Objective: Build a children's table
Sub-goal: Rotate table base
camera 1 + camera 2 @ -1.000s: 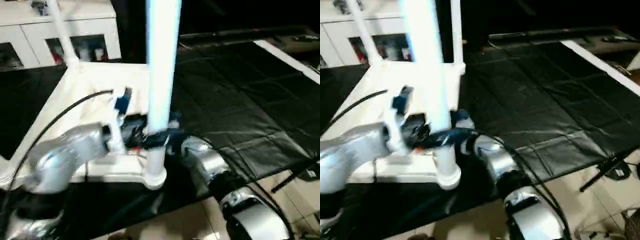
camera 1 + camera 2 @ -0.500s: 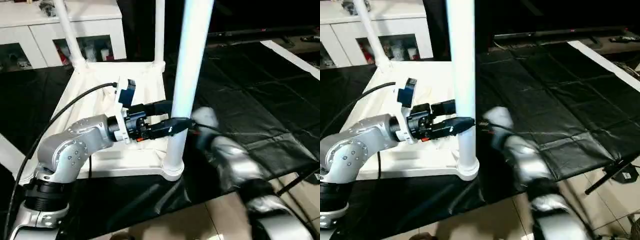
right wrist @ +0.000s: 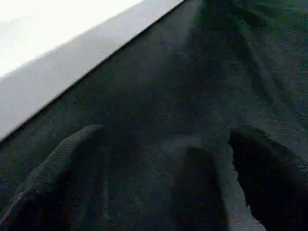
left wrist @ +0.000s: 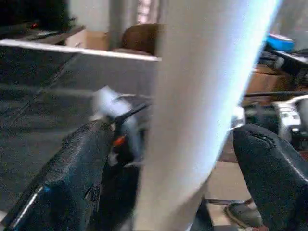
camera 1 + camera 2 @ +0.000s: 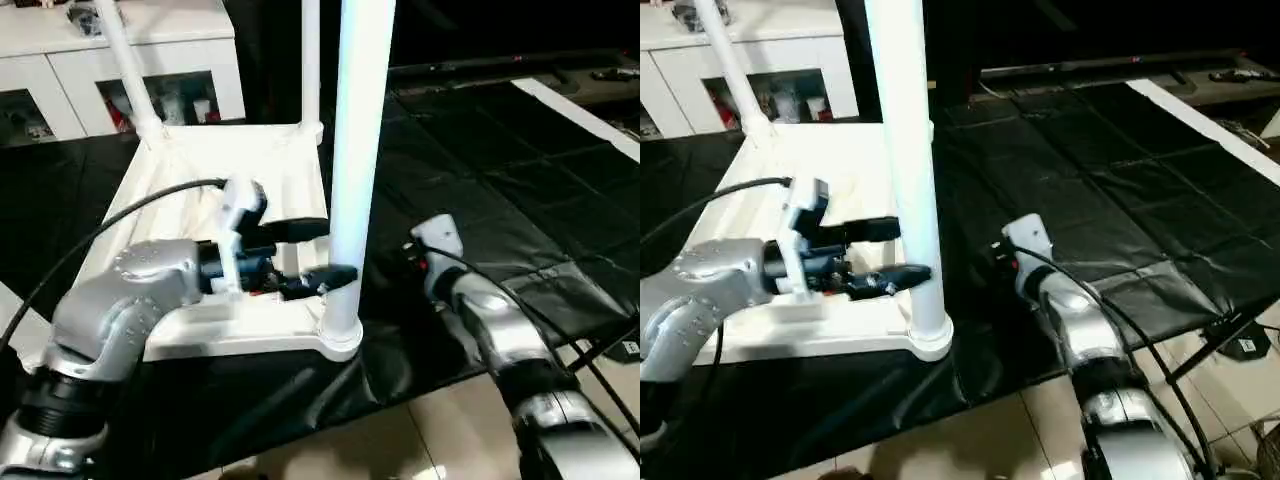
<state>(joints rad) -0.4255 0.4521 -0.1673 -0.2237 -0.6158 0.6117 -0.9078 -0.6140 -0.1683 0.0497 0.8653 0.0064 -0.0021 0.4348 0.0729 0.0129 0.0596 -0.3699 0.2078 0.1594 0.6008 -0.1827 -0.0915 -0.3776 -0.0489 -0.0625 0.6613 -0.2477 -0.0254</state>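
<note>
The left gripper (image 5: pixel 322 252) reaches in from the left with its 2 black fingers (image 4: pixel 72 178) spread on either side of the near leg (image 5: pixel 355 150). In the left wrist view the white tube stands between the pads with a gap showing at the far pad, so the fingers bracket the leg without clamping it. The leg rises upright from the near right corner socket (image 5: pixel 340 335) of the table top (image 5: pixel 240 170), which lies upside down on the black mat (image 5: pixel 480 170). The top is all white, its underside facing up. 2 more white legs stand in the far corners, a slanted one on the left (image 5: pixel 125 60) and a straight one (image 5: pixel 311 55) further right.

The right gripper (image 3: pixel 159 183) hangs over the mat just right of the table, apart from the leg, its 2 fingers wide apart and holding nothing. Its silver forearm (image 5: pixel 490 320) runs in from the lower right.

A white cabinet (image 5: pixel 60 60) with glass doors stands behind the table.
</note>
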